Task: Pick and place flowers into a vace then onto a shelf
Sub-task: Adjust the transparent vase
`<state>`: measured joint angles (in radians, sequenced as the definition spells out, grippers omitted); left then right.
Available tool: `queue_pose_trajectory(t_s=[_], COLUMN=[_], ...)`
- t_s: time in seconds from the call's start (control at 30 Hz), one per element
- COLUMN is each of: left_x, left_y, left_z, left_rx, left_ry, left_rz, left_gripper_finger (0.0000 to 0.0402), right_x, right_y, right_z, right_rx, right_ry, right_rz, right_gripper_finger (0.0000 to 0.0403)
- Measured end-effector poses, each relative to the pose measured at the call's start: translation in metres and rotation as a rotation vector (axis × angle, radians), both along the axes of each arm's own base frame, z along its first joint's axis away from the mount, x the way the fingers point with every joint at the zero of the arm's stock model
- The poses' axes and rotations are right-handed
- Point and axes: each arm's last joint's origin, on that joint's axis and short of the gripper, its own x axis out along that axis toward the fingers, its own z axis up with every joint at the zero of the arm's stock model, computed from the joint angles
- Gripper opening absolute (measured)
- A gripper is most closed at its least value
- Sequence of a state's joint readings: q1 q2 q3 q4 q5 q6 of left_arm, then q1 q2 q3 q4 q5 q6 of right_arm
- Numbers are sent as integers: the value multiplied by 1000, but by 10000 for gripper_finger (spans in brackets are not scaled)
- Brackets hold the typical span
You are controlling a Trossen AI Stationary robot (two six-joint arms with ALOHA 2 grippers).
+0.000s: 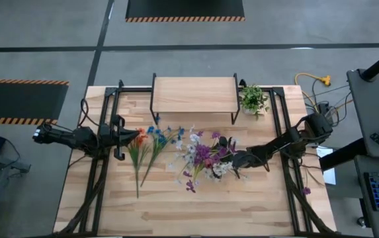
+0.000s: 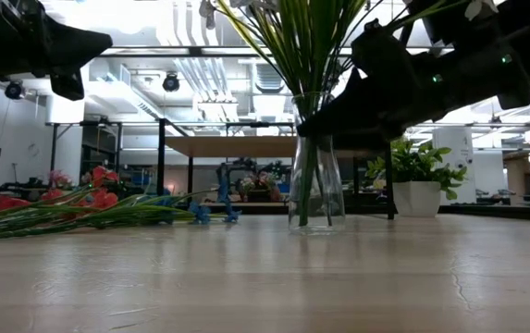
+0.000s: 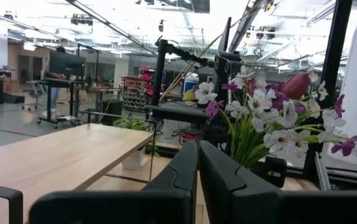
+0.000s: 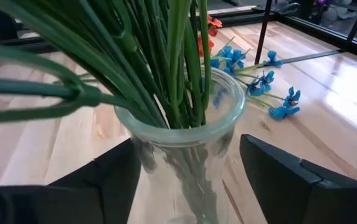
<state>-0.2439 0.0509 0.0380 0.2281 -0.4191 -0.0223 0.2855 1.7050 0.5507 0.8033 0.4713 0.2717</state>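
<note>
The clear glass vase (image 2: pixel 316 185) stands upright on the table, holding a bunch of purple and white flowers (image 1: pixel 206 155). Their green stems (image 4: pixel 178 68) rise out of its round mouth (image 4: pixel 228 115). My right gripper (image 4: pixel 190 152) is open and comes in from the table's right. One finger stands on either side of the vase just below the rim. More flowers with orange and blue blossoms (image 1: pixel 146 144) lie flat on the table to the vase's left. My left gripper (image 1: pixel 124 137) is shut and hovers at the table's left, by those blossoms. My right gripper has one finger (image 4: pixel 119 177) close against the vase's wall below the rim; I cannot tell whether it touches. The other finger (image 4: pixel 271 171) stands clear of the glass with a gap showing. The vase rests on its base on the table.
The light-wood shelf (image 1: pixel 194 94) on black legs stands at the table's far edge. A small potted plant (image 1: pixel 253 99) sits to its right. Black frame rails run along both table sides. Bare tabletop lies near the front edge.
</note>
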Motion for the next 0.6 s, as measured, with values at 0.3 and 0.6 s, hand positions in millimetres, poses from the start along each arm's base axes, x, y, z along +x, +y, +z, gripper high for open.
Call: queue_pose_trajectory(t_s=[0.3,0.6], left_x=[0,0], left_y=[0,0], left_z=[0,0], left_rx=[0,0], left_ry=[1,0], left_rz=[0,0], left_gripper_finger=[0,0], right_x=[0,1], right_y=[0,0], right_z=[0,0], right_rx=[-47,-98], right_ry=[15,29], right_rz=[20,136], right_gripper_finger=[174,175])
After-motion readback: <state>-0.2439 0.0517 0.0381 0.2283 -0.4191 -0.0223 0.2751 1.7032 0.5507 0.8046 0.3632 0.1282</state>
